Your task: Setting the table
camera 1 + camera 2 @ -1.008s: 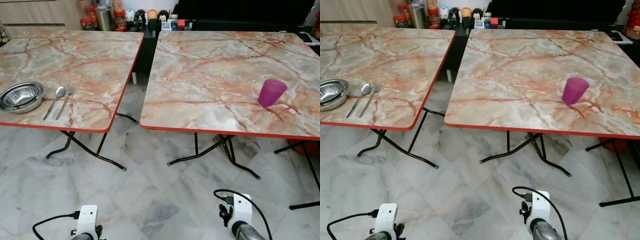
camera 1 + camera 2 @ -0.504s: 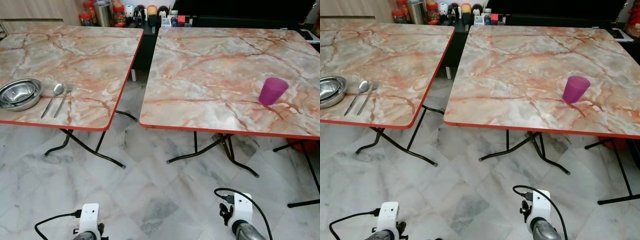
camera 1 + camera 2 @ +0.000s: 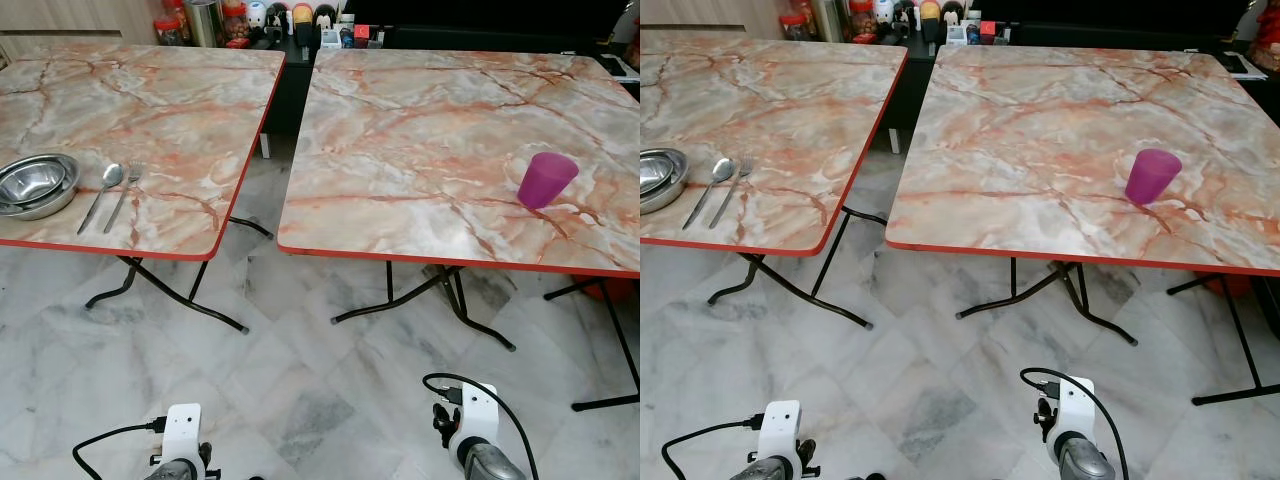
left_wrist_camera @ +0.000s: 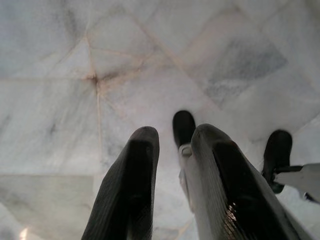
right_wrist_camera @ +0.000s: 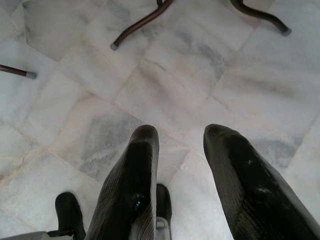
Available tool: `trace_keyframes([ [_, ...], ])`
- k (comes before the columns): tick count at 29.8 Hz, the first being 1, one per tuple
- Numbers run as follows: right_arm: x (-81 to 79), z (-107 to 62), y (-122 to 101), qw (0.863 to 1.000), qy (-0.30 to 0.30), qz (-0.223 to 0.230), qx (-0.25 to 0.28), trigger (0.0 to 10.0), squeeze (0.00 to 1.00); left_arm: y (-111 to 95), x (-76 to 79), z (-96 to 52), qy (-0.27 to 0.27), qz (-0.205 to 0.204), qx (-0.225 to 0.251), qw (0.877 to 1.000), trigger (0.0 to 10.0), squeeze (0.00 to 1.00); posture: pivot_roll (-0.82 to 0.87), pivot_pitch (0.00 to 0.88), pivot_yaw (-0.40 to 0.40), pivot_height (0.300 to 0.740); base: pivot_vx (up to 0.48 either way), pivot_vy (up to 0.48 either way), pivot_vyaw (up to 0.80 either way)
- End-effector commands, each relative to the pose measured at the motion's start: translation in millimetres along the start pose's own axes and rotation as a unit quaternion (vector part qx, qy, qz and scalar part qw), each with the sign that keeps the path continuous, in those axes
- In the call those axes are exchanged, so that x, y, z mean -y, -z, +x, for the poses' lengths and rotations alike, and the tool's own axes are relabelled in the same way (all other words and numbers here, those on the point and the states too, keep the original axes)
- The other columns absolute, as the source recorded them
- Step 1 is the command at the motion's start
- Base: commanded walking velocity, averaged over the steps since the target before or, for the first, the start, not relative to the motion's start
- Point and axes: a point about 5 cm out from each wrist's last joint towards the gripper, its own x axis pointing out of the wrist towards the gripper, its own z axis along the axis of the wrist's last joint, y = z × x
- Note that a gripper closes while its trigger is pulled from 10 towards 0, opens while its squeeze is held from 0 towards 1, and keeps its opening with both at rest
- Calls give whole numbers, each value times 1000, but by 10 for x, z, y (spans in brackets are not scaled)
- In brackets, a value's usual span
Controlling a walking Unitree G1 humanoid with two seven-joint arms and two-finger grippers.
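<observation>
Floor: pale marble tiles [image 3: 300, 400] under both tables, with the black folding legs [image 3: 180, 300] standing on them.
Right table: marble-patterned top with a red edge [image 3: 430, 140]; it carries 1 thing, the purple cup.
Left table: same pattern [image 3: 170, 110], set just beside the right one with a narrow gap between; the tableware sits near the middle of its front edge.
Bowls: 2 steel bowls [image 3: 35, 185] nested together near the table's front edge. Probably light, stiff and slick; a pinch over the rim looks the safest hold.
Purple cup [image 3: 546, 180]: upright, near the middle of the right table's front half. Likely light plastic, easy to tip; take it across the wall, below the rim.
Spoon [image 3: 102, 193] and fork [image 3: 123, 194]: side by side just right of the bowls, handles toward the robot. Thin, flat and slippery; pinch at mid-handle.
Left gripper [image 4: 172, 180]: hanging low over the floor, fingers slightly apart, empty.
Right gripper [image 5: 180, 180]: hanging low too, fingers apart, empty.
</observation>
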Motion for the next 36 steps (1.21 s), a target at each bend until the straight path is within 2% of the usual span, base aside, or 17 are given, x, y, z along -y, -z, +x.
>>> trace_keyframes([
  [1, 40, -17, 53, 1000, 7, 0, -10, 10000, 0, 42, -7, -6, -4, -7, -10, 1000, 10000, 0, -110, 155, -13, 740, 0, -394, 0],
  [19, 73, -40, 125, 1000, 11, 3, -23, 10000, 0, 64, -7, -11, -3, -6, -12, 1000, 10000, 0, -102, 158, -14, 740, 0, -391, 0],
  [36, 91, -34, 95, 1000, 9, -2, -20, 10000, 0, 115, 18, -21, -3, -12, -16, 1000, 10000, 0, -89, 131, -33, 740, 0, -386, 0],
])
